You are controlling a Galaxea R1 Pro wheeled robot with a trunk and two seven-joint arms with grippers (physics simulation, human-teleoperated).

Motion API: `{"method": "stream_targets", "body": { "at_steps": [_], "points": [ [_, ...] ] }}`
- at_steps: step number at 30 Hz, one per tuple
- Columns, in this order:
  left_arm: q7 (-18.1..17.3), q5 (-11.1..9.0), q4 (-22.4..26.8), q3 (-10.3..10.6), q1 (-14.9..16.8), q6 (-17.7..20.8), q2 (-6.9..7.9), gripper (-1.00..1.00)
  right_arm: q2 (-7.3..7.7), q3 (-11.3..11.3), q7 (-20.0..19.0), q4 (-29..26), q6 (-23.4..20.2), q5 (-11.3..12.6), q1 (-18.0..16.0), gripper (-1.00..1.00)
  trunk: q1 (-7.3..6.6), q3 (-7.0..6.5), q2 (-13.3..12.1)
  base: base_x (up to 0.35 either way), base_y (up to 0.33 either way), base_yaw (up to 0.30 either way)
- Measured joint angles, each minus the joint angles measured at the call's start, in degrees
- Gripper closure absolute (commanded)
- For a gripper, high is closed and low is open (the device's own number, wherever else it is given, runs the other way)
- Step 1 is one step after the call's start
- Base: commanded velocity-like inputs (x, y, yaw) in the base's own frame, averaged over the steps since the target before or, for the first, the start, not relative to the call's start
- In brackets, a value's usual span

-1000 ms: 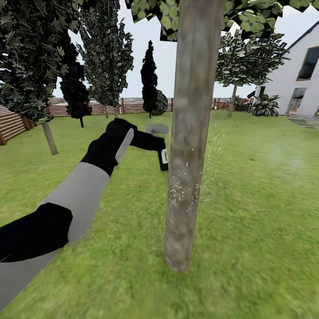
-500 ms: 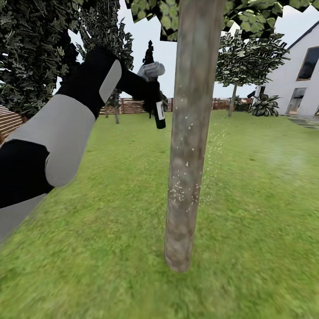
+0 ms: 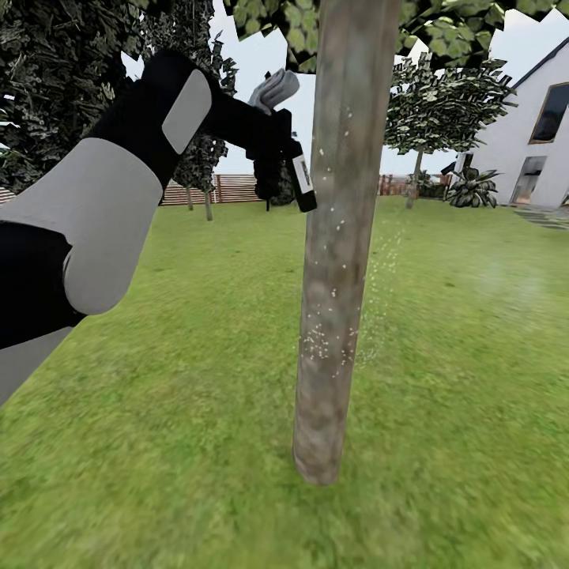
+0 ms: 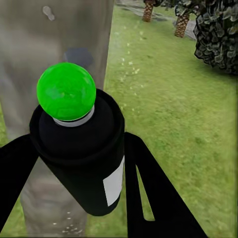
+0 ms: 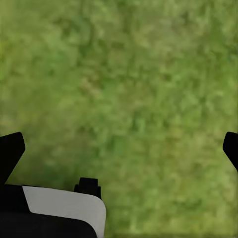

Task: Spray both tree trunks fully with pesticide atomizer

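One atomizer, clamped in my left gripper (image 3: 286, 162) and held high against the tree.

My left fingers (image 4: 148, 193) squeeze the black pesticide atomizer (image 4: 84, 158) from both sides, its green-lit top aimed at the tree trunk (image 3: 340, 237), just beside the bark, which carries white speckles lower down. My right gripper (image 5: 119, 153) hangs over grass (image 5: 129, 84), its dark tips at opposite edges of the view, spread wide and holding nothing.
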State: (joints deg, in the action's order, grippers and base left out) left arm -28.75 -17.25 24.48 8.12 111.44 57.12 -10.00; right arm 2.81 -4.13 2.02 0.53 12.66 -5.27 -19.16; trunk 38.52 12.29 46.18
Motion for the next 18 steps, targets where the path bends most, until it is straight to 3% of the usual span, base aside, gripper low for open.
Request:
{"method": "stream_targets", "body": {
  "at_steps": [7, 14, 15, 16, 17, 18],
  "points": [
    [0.10, 0.24, -7.90, 0.18, 0.00, -0.25, 0.00, 1.00, 0.00, 0.00, 0.00, 0.00, 0.00, 0.00, 0.00, -1.00, 0.00, 0.00, 0.00, 0.000, 0.000, 0.000],
    [-0.01, 0.06, -8.95, 0.37, 0.01, -0.53, 0.00, 1.00, 0.00, 0.00, 0.00, 0.00, 0.00, 0.00, 0.00, -1.00, 0.00, 0.00, 0.00, 0.000, 0.000, 0.000],
    [0.07, 0.23, -8.72, 1.65, 0.01, -0.67, 0.00, 1.00, 0.00, 0.00, 0.00, 0.00, 0.00, 0.00, 0.00, -1.00, 0.00, 0.00, 0.00, 0.000, 0.000, 0.000],
    [0.11, 0.41, -8.44, 4.74, 0.00, -0.75, 0.00, 1.00, 0.00, 0.00, 0.00, 0.00, 0.00, 0.00, 0.00, -1.00, 0.00, 0.00, 0.00, 0.000, 0.000, 0.000],
    [0.12, 0.38, -7.01, 9.51, 0.02, -0.73, 0.00, 1.00, 0.02, 0.00, 0.00, 0.00, 0.00, 0.00, 0.00, -1.00, 0.00, 0.00, 0.01, 0.000, 0.000, 0.000],
    [0.08, 0.20, -5.87, 12.96, 0.01, -0.65, 0.00, 1.00, 0.01, 0.00, 0.00, 0.00, 0.00, 0.00, 0.00, -1.00, 0.00, 0.00, 0.00, 0.000, 0.000, 0.000]
  ]
}}
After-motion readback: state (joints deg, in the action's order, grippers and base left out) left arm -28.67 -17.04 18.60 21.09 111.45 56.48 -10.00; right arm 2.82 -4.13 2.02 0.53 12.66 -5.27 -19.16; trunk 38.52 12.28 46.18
